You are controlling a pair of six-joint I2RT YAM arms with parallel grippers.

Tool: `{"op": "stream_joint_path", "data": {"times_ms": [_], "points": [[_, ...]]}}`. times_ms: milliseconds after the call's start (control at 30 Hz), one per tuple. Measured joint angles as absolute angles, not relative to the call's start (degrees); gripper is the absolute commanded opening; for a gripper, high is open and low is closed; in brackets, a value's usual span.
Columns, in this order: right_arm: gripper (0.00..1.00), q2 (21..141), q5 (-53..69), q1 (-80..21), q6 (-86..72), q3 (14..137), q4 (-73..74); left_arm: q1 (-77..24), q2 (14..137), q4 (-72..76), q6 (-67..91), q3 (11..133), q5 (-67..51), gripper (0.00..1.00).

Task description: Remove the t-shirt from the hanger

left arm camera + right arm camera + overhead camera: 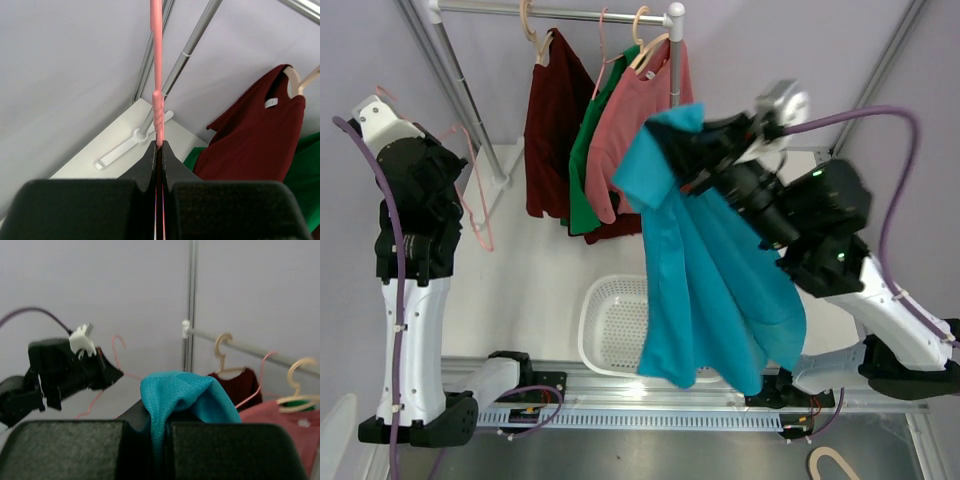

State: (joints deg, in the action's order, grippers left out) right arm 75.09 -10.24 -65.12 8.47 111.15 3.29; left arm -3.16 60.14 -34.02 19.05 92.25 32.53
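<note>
Overhead camera, above and behind both arm bases (420, 425), looks down over the white counter (520, 290) to the silver metal clothes rail (570, 14). Wrist cameras peer closely along the left black fingers (148, 167) and right black fingers (132, 415); all three share the dark red hanging shirt (552, 130).

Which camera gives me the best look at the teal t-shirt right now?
Top external: the whole teal t-shirt hangs from the right claw. Right wrist shows only a bunched fold pinched in that claw. Left wrist misses it, showing the left claw shut on the pink hanger.
</note>
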Motion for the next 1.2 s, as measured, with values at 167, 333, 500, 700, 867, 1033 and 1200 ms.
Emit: {"op": "stream_joint_path", "data": {"times_ms": [167, 333, 500, 700, 867, 1033, 1200], "points": [[0.0, 68.2, -12.8, -65.1, 0.8, 87.3, 4.3, -1.8, 61.7, -29.3, 17.3, 92.2, 30.5, 0.01], [0.0, 61.1, -13.8, -65.5, -8.3, 70.5, 10.6, -1.1, 63.5, -26.7, 16.3, 92.9, 29.0, 0.01], [0.0, 54.2, -16.5, -71.5, -17.3, 60.9, 13.7, 2.1, 65.9, -24.7, 16.2, 94.0, 24.3, 0.01], [0.01, 59.4, -17.5, -73.7, -29.1, 52.2, 20.1, 6.5, 68.0, -20.8, 16.1, 94.0, 14.2, 0.01], [0.68, 78.1, -17.5, -74.5, -34.1, 56.3, 33.3, 7.4, 69.9, -15.9, 14.2, 93.1, 7.6, 0.01], [0.92, 82.2, -19.2, -73.1, -33.9, 62.1, 42.7, 7.6, 71.0, -11.0, 11.3, 92.6, 1.7, 0.01], [0.94, 69.6, -18.7, -67.8, -31.9, 67.3, 43.2, 9.0, 74.4, -8.2, 10.0, 95.5, -3.9, 0.01]]}}
